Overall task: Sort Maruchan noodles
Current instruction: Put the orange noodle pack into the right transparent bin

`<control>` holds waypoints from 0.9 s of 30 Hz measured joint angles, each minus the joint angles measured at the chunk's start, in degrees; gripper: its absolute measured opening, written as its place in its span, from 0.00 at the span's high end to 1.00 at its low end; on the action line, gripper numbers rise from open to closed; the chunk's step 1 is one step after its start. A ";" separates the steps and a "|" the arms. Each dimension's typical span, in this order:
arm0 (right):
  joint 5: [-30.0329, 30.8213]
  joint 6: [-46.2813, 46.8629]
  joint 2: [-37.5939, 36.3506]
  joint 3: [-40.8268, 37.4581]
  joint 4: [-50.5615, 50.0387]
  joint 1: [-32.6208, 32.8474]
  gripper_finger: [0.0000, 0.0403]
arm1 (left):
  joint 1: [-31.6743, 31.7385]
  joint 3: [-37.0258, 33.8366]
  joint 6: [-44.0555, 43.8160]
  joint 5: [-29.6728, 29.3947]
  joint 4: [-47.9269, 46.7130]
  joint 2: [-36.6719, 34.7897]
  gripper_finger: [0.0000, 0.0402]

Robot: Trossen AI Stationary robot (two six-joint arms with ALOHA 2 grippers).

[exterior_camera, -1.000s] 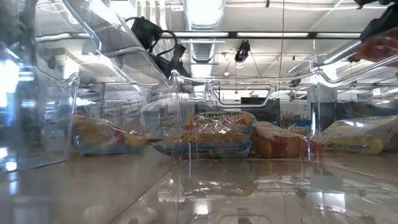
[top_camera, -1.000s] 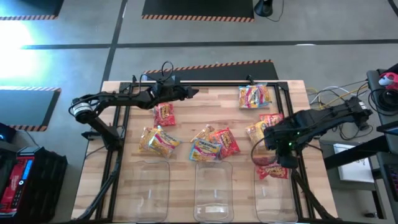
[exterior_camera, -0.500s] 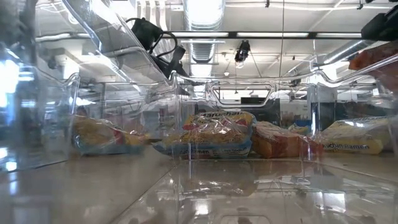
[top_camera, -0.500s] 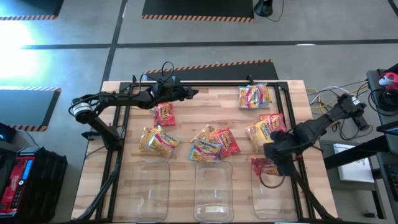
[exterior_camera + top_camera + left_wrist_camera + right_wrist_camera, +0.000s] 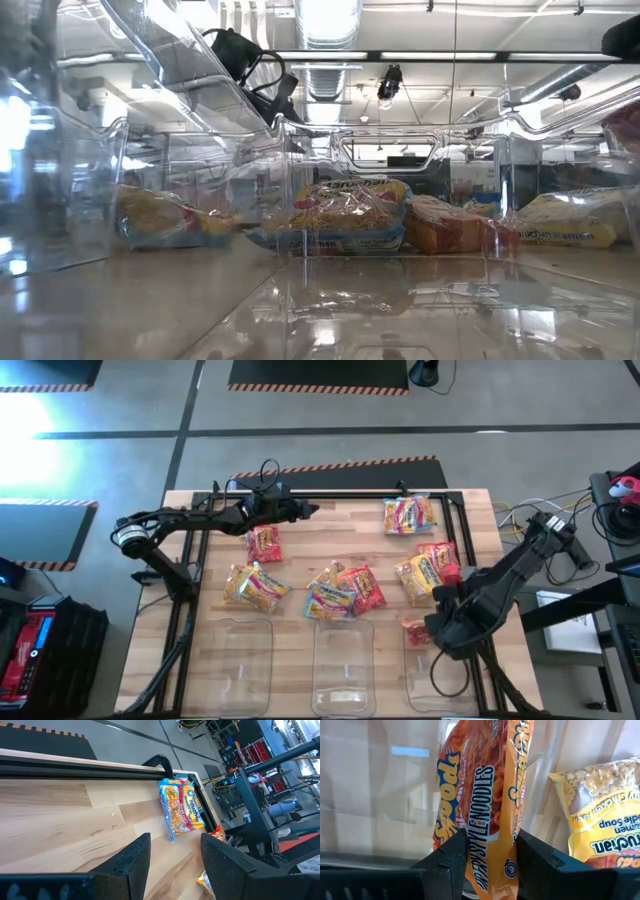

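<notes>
— While the left arm is waiting at the table's far edge, what is the right gripper [image 5: 437, 632] doing at the near right corner?

— It is carrying a red packet [image 5: 480, 805] over the rightmost clear bin [image 5: 440, 695]. In the right wrist view its two dark fingers [image 5: 447, 855] are pinching the crinkly wrapper between them, with the packet hanging against the bin's clear wall. In the high view only a red corner of it is peeking out beside the arm.

— So which step is under way?

— Delivery of one packet, by my reading. It is looking like the packet is just at the bin's far rim rather than well inside (the arm is hiding most of it from above, so I am hedging here).

— And what is the next move calling for?

— Probably bringing the packet fully over the bin's mouth, then parting the fingers so it drops in flat. A yellow packet [image 5: 600, 815] is lying just beside the bin, so the gripper should be keeping clear of it.

— What is left on the table?

— Several packets: a pale blue one [image 5: 408, 514] at the far right, a red one [image 5: 264, 542] near the left gripper [image 5: 305, 509], a yellow one [image 5: 252, 586] nearer the bins, and a mixed cluster [image 5: 344, 591] mid-table. The left gripper's fingers are standing apart, holding nothing.
</notes>
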 joint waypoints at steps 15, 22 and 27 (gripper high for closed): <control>-0.57 7.13 9.10 0.54 0.47 0.91 0.66 | 0.00 0.00 0.20 -0.02 0.20 0.00 0.61; -0.61 16.59 9.30 0.59 0.87 0.91 0.66 | 0.00 0.00 0.42 -0.27 0.20 0.00 0.61; -0.54 17.15 8.73 0.59 0.64 1.19 0.61 | -0.01 0.00 0.44 -0.40 0.20 0.00 0.61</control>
